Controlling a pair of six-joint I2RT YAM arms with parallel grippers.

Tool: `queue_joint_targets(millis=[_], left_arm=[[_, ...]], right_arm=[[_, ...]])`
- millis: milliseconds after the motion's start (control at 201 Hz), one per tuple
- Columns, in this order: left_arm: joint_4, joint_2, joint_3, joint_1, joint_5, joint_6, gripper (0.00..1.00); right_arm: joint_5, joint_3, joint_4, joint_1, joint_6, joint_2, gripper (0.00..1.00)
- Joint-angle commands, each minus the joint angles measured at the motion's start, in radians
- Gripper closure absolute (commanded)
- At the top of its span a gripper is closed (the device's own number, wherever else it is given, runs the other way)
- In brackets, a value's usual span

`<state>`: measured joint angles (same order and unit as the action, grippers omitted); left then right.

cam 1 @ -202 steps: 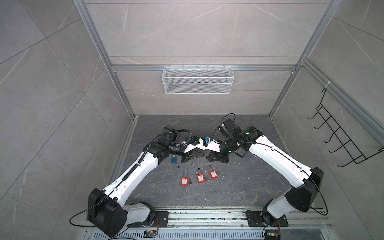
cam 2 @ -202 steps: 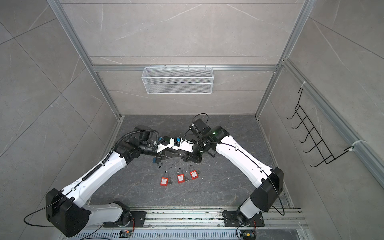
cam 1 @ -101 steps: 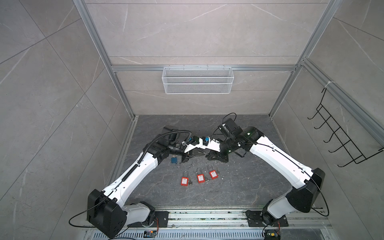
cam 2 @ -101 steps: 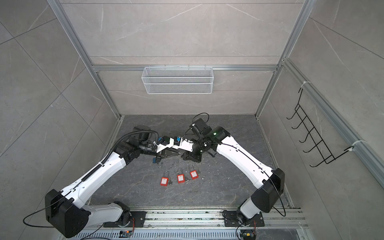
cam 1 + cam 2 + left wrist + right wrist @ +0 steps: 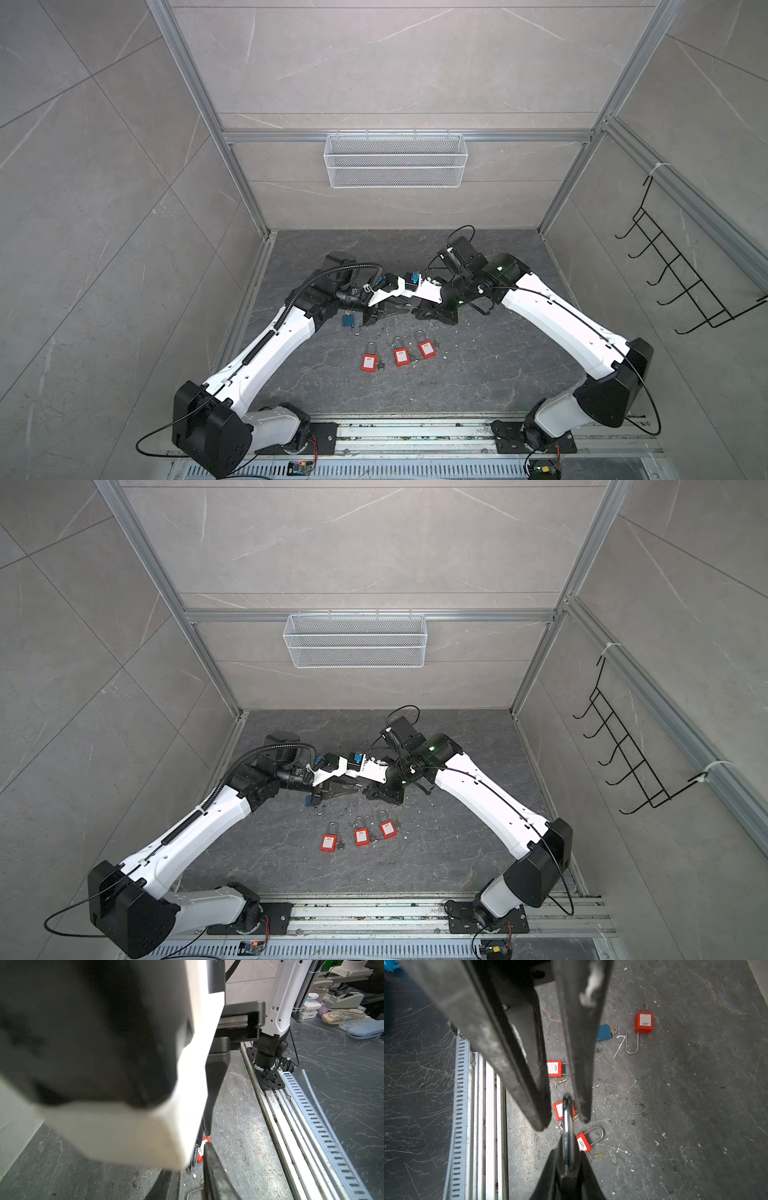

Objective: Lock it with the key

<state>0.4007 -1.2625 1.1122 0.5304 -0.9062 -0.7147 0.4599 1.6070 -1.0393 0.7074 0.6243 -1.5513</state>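
My two grippers meet tip to tip above the middle of the floor in both top views. The right gripper (image 5: 568,1155) (image 5: 417,309) is shut on a dark padlock body; its shiny shackle (image 5: 566,1126) sticks out forward. The left gripper (image 5: 193,1167) (image 5: 401,308) faces it, jaws a little apart. In the right wrist view its fingers (image 5: 583,1084) stand on either side of the shackle's tip, nothing clamped. No key shows in either gripper. Small brass keys (image 5: 599,1155) lie on the floor by red padlocks.
Several red padlocks (image 5: 401,356) (image 5: 643,1022) lie on the grey floor near the front; one has its shackle swung open. A blue padlock (image 5: 348,320) (image 5: 603,1032) lies under the left arm. A wire basket (image 5: 395,160) hangs on the back wall, and a hook rack (image 5: 681,282) on the right wall.
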Motion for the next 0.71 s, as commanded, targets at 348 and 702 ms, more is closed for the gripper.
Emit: queue_joint_targets(millis=[348,702], left_arm=[[0.018,-0.009,-0.015,0.010,0.003,0.014,0.99],[-0.186,0.011,-0.062,-0.028,-0.103,0.191,1.00]], right_arm=[[0.039,0.006,0.100,0.007,-0.008,0.045,0.98],[-0.066,-0.091,0.097,0.006,-0.041,0.133,0.57]])
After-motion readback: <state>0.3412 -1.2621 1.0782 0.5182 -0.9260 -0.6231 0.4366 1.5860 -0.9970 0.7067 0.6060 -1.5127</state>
